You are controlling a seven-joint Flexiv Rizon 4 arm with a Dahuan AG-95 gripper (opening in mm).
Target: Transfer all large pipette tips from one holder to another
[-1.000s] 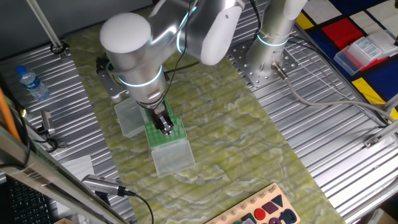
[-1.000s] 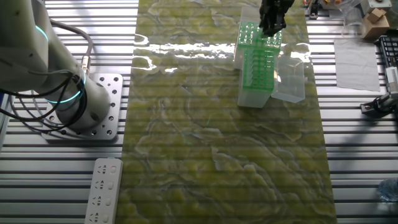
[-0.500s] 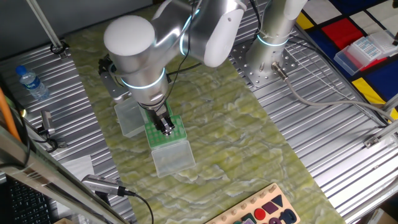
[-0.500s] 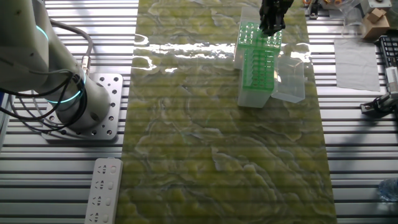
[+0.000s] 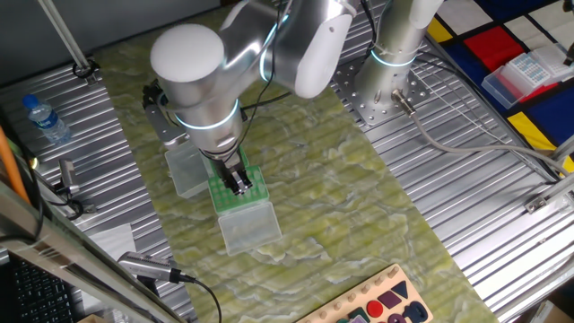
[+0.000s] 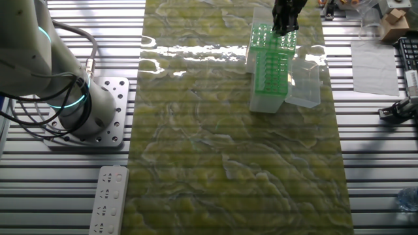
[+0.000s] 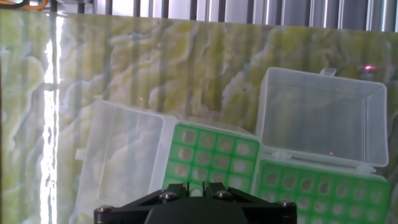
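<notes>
Gripper [image 5: 239,187] hangs directly above the green rack [image 5: 237,188], tips [image 7: 211,157] standing upright right beneath; jaw state, can't tell.

No words, numbers or signs are clear enough to read on anything in these three views.

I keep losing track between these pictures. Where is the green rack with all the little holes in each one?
One fixed view: the green rack sits left of centre, under the gripper.
The other fixed view: upper right, at the far end of the mat, gripper above it.
Hand view: bottom centre, two green grids side by side, partly cut off.
Shared landmark: the clear open lids hinged beside the rack.
</notes>
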